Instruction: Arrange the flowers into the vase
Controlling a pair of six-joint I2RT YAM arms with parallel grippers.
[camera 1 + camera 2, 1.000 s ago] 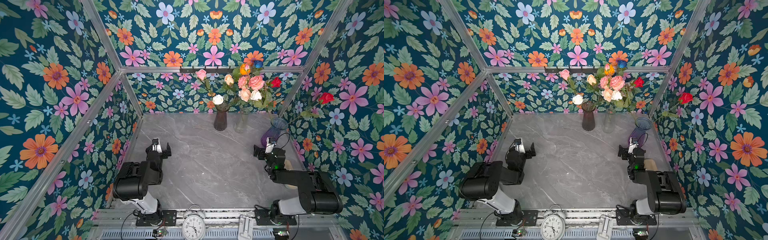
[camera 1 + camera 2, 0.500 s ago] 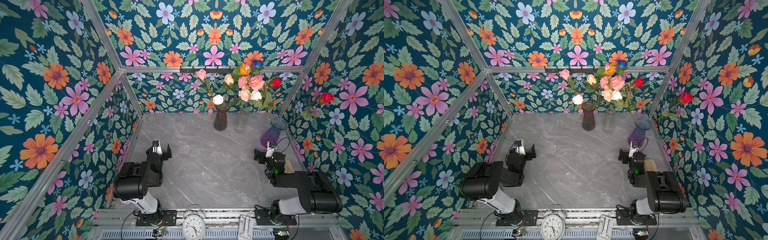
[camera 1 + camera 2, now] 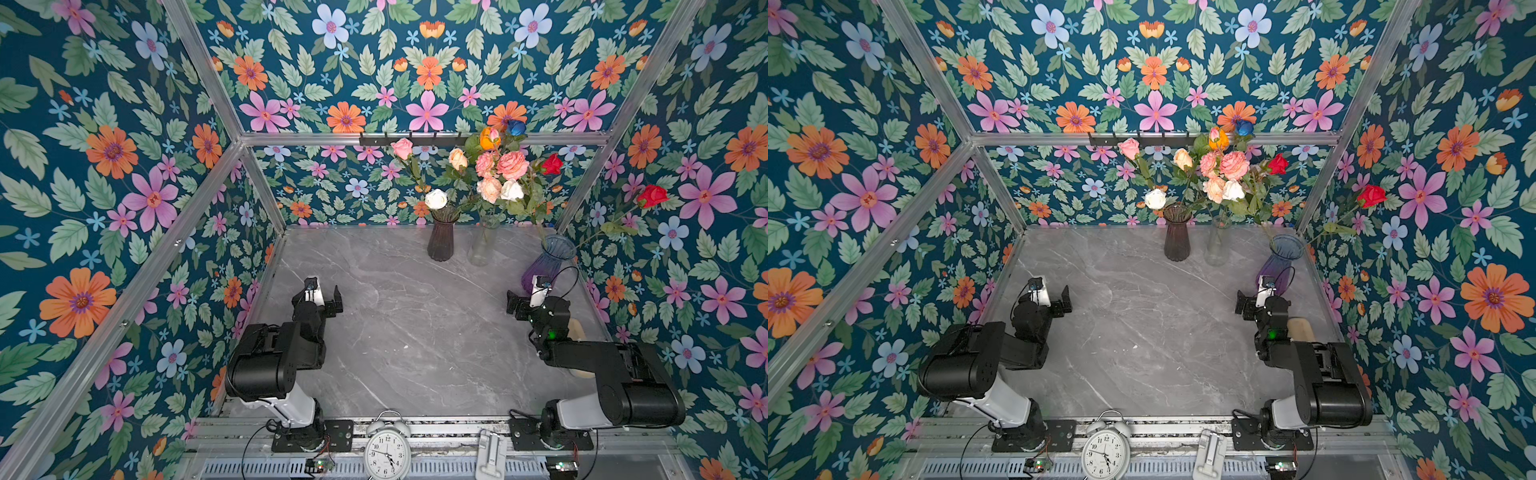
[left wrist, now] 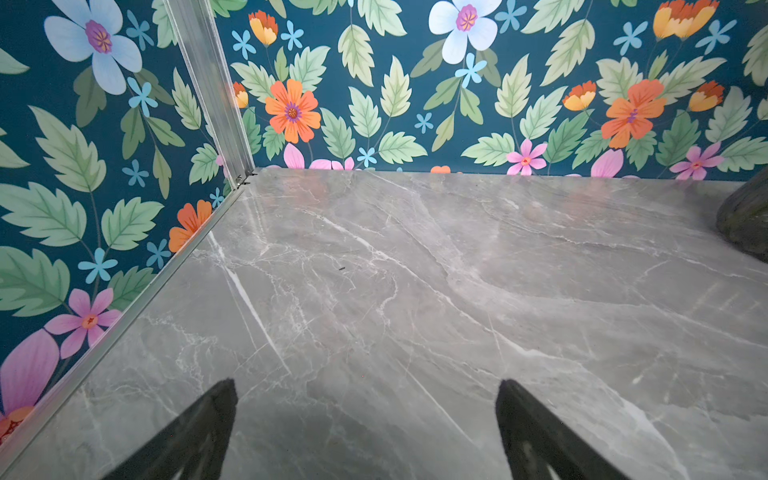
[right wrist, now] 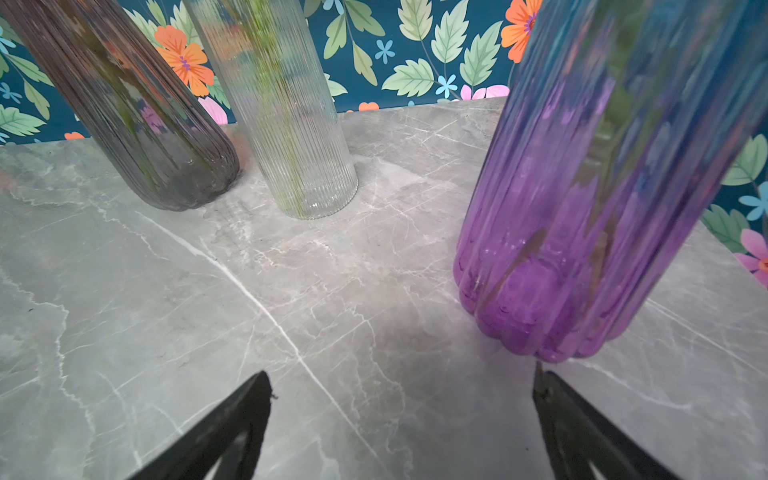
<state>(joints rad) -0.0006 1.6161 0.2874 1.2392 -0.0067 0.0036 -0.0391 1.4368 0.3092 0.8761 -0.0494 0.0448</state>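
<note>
The flowers stand in three vases at the back of the counter: a dark vase, a clear ribbed vase and a purple vase, from which a red rose leans toward the right wall. The right pincer is spread wide and empty, low just in front of the purple vase's foot, the blooms high beyond it. The left pincer, also wide apart and empty, sits over bare counter well apart from the flowers.
</note>
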